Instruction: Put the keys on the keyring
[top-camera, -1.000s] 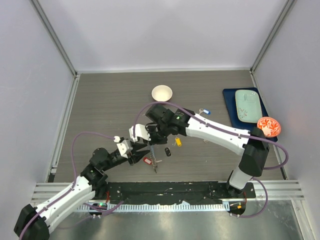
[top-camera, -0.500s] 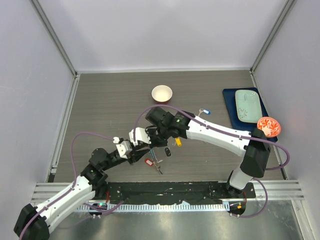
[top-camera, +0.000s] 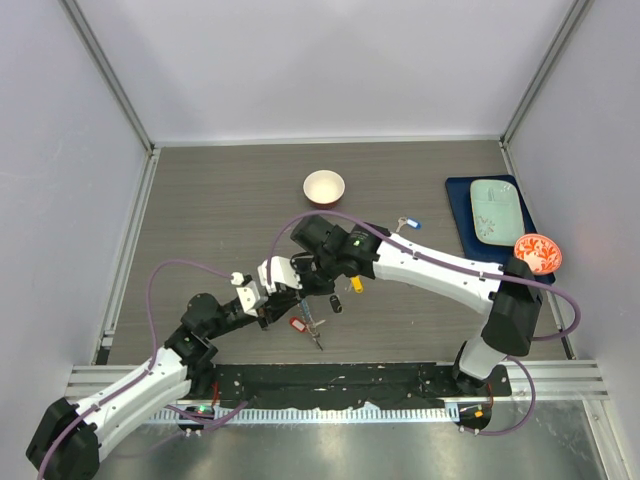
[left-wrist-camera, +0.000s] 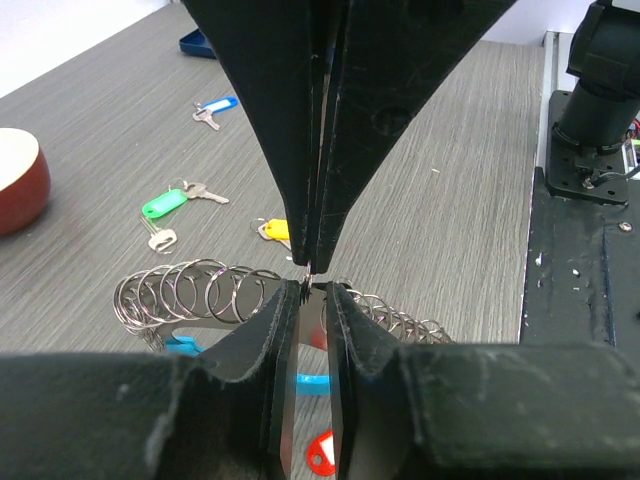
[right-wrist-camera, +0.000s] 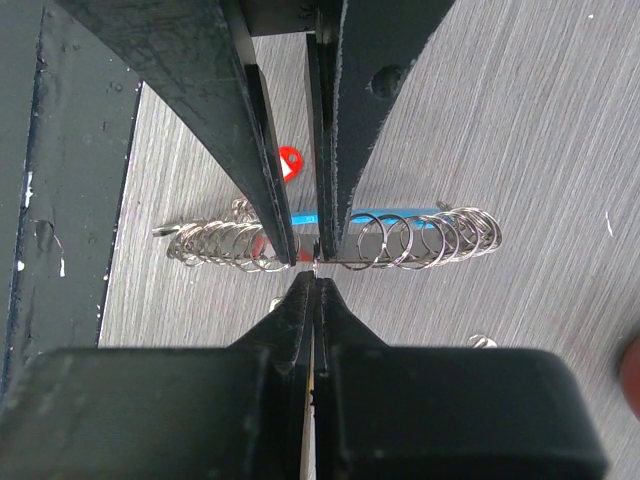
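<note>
Since a second ago the right tool (right-wrist-camera: 315, 275) has moved a little toward the front, and the two stay tip to tip near the front of the grey wood-grain desk (top-camera: 200, 220). Loose around them lie a small silver key with a green plastic tag (left-wrist-camera: 165, 205), a yellow-tagged key (left-wrist-camera: 275, 230), a black-tagged key (top-camera: 336, 304) and, farther off, a blue-tagged key (left-wrist-camera: 215, 105). A red plastic tag (right-wrist-camera: 288, 160) shows close by. Each arm's black fingers block much of the other's wrist view.

A small round white bowl (top-camera: 324, 172) stands beyond the arms. At the right a pale-green rectangular plate (top-camera: 495, 210) rests on a dark-blue mat (top-camera: 457, 215), with a red patterned bowl (top-camera: 522, 248) at its near corner.

The keyring (right-wrist-camera: 440, 240), a silvery wire strung with small rings and a bright-blue plastic tag, is held up off the desk at the tools' fingertips. The right tool is pressed together, its tip at the wire. The left tool straddles that spot, fingers a narrow slit apart; whether they pinch anything I cannot tell.
</note>
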